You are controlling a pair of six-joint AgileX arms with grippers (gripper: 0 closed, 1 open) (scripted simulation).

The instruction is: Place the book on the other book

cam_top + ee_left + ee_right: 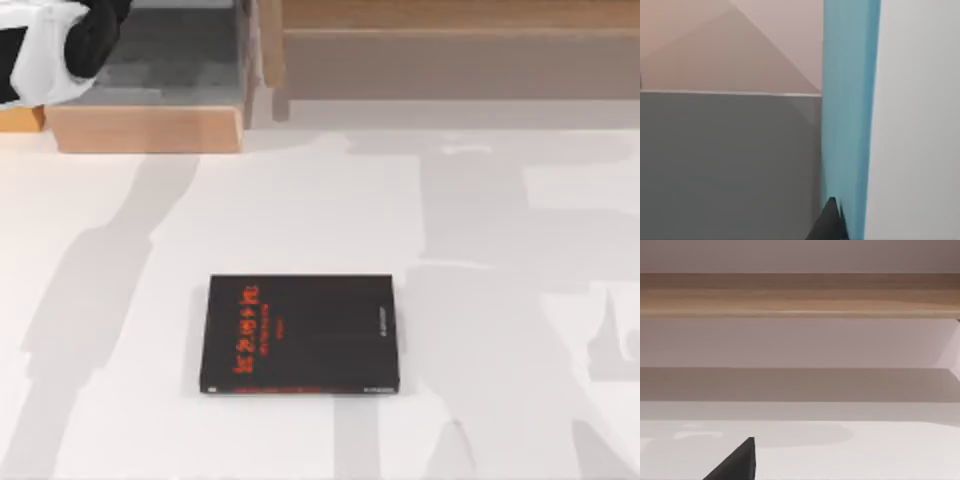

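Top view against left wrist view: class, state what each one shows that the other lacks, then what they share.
Top view alone: the black book lying flat on the white table, and the left arm at the top left corner. Left wrist view alone: the blue book, seen edge-on close to the camera beside a dark fingertip. Shared: pale surfaces and grey shadow; neither book appears in both.

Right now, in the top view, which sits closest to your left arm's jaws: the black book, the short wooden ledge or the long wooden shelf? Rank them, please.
Measured by nearest edge from my left arm, at the top-left corner:
1. Wooden ledge: top left, just beside the arm.
2. Long wooden shelf: along the top, its near end closer than the book.
3. Black book: mid-table, farthest.
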